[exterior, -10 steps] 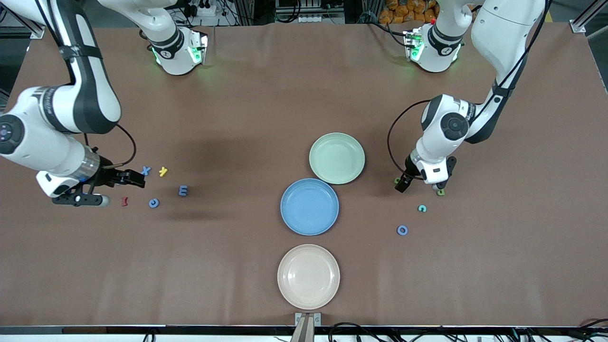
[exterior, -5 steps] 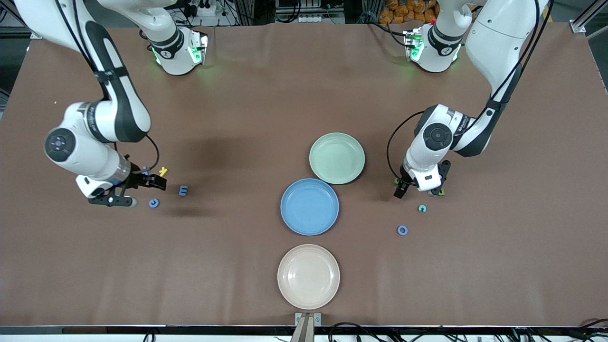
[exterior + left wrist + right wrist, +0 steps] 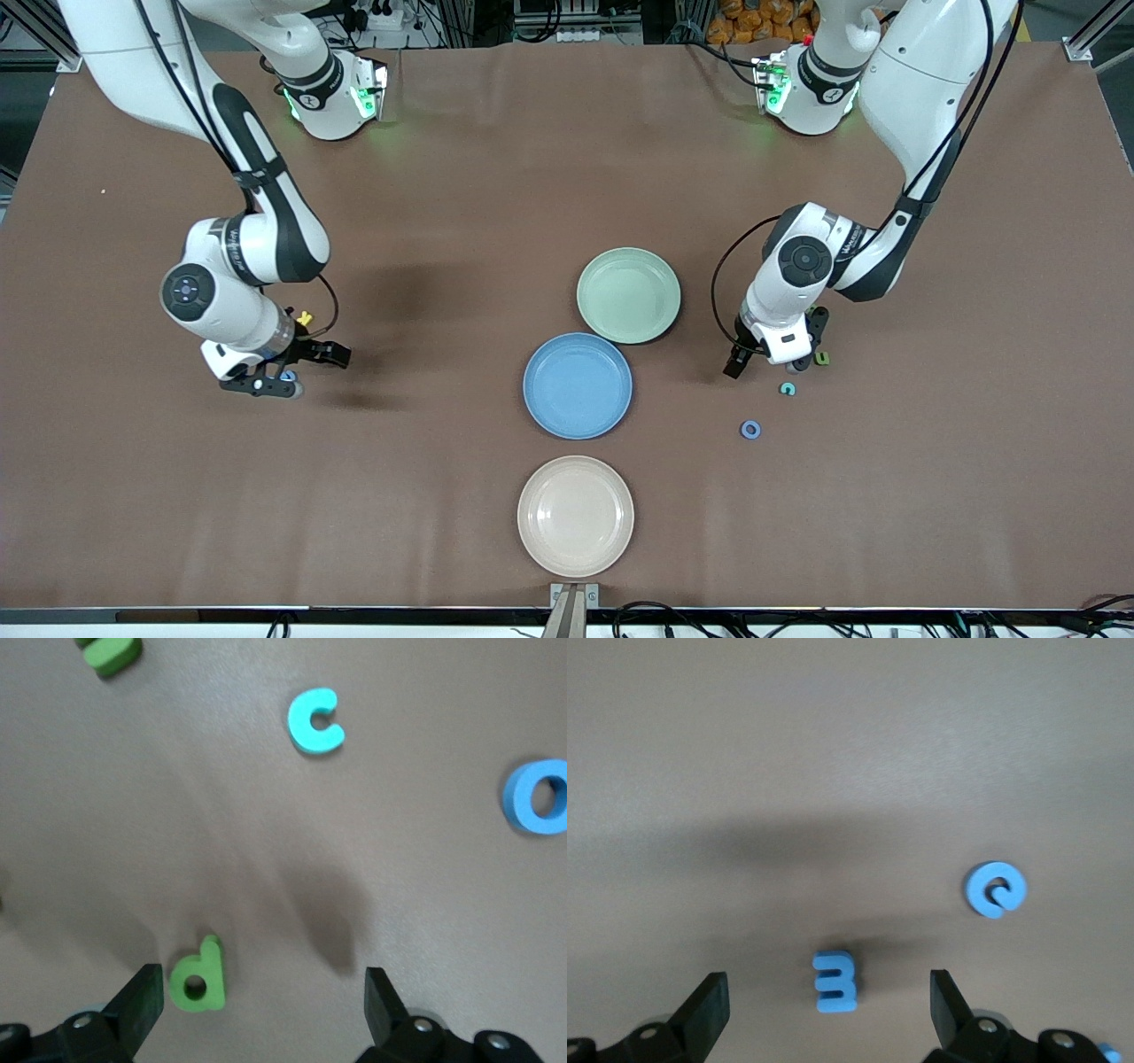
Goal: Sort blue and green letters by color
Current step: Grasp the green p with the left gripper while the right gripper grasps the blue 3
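Note:
My right gripper [image 3: 319,372] hangs open over the blue letters toward the right arm's end of the table. In the right wrist view a blue E [image 3: 835,982] lies between its fingers [image 3: 828,1001], and a blue G [image 3: 996,889] lies to one side. My left gripper [image 3: 766,367] is open over the letters beside the green plate [image 3: 628,266]. In the left wrist view a green P [image 3: 198,973] lies on the table just inside one finger of that gripper [image 3: 261,997]. Another green letter [image 3: 822,358] and a blue ring-shaped letter [image 3: 750,429] lie close by.
A blue plate [image 3: 577,424] and a beige plate [image 3: 575,558] stand in a row with the green one, mid-table. A yellow K [image 3: 305,317] lies beside the right wrist. A teal C [image 3: 787,388] lies between the green letter and the blue ring.
The right arm has swung toward the table's middle and now covers the blue X and red letter. The left gripper has shifted slightly toward the plates. Both grippers stayed open.

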Tool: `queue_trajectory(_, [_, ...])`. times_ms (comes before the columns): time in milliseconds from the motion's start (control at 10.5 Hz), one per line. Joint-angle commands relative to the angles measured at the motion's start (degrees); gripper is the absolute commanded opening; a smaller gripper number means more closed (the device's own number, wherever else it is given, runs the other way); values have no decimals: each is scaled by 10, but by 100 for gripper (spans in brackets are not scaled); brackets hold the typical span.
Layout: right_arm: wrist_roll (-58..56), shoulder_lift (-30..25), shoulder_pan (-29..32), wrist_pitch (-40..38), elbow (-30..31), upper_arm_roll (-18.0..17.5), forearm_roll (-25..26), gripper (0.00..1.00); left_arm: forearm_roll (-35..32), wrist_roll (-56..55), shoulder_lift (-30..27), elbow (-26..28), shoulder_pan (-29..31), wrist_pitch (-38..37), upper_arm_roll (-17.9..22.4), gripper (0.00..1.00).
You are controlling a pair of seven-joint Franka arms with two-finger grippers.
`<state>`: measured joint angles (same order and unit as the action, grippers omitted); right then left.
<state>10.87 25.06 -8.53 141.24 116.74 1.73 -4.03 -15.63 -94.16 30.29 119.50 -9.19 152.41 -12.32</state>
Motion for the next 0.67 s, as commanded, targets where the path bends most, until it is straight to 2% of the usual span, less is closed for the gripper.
queue_trajectory(0, [6,11,-17,12,1,0,-6,100,-19,-20,7,2,-1,13,3,100])
queue_trajectory(572, [-6,19,-22,70,44,0,-5,100,-19,-13,0,20,2,13,3,100])
